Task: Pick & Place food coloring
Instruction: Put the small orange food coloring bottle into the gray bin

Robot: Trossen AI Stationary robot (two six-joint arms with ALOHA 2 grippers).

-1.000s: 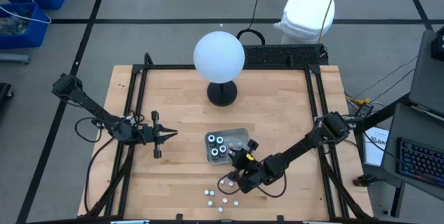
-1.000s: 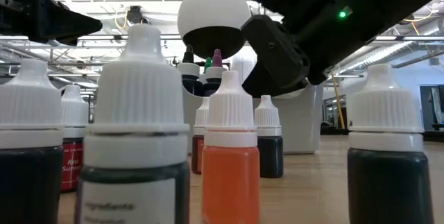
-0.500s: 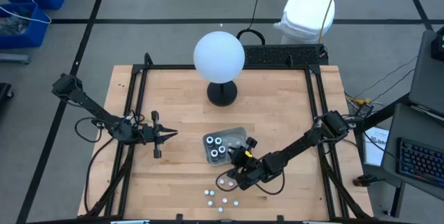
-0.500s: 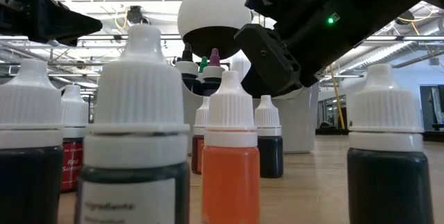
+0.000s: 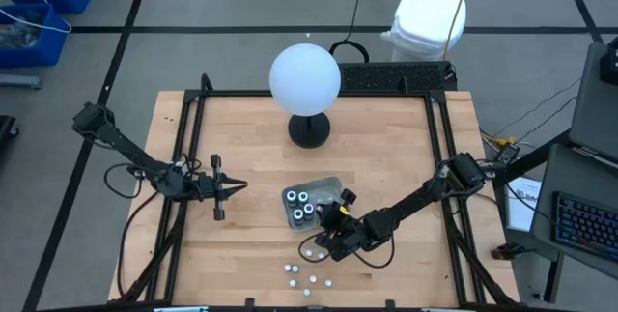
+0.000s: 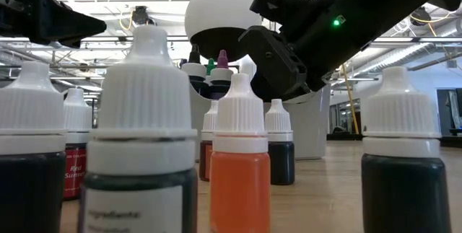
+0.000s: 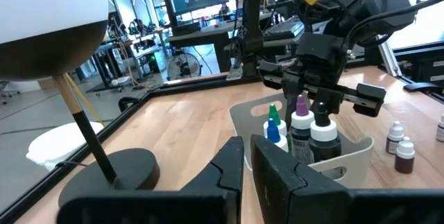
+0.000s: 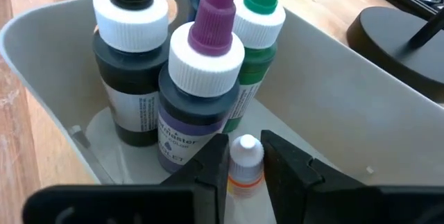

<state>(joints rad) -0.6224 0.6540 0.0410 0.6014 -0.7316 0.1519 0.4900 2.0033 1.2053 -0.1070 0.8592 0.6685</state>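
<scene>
My right gripper (image 8: 244, 142) hovers over the near part of the grey tray (image 8: 333, 99), shut on a tiny white-capped bottle of orange food coloring (image 8: 245, 156). Several larger dark bottles (image 8: 198, 92) with black, purple, green and blue tips stand upright inside the tray (image 5: 329, 187). Several small white-capped bottles (image 5: 307, 278) stand on the wood near the table's near edge; the low view shows them close up (image 6: 240, 168). My left gripper (image 5: 232, 188) is shut and waits left of the tray, above the table. My right gripper pinches the small orange bottle between its two fingers, at the white cap's base (image 8: 244, 163). The fingers come from above, slanting toward the tray. The bottle stays upright inside the tray's near wall; whether its bottom touches the tray floor is hidden.
A big white globe (image 5: 304, 78) on a black base (image 5: 309, 130) stands behind the tray at the far middle. Black frame rails (image 5: 189, 157) run along the table's sides. Bare wood lies between the left gripper and the tray.
My right gripper has barely moved with the small orange bottle at the tray, staying shut on it. The left arm has kept still.
</scene>
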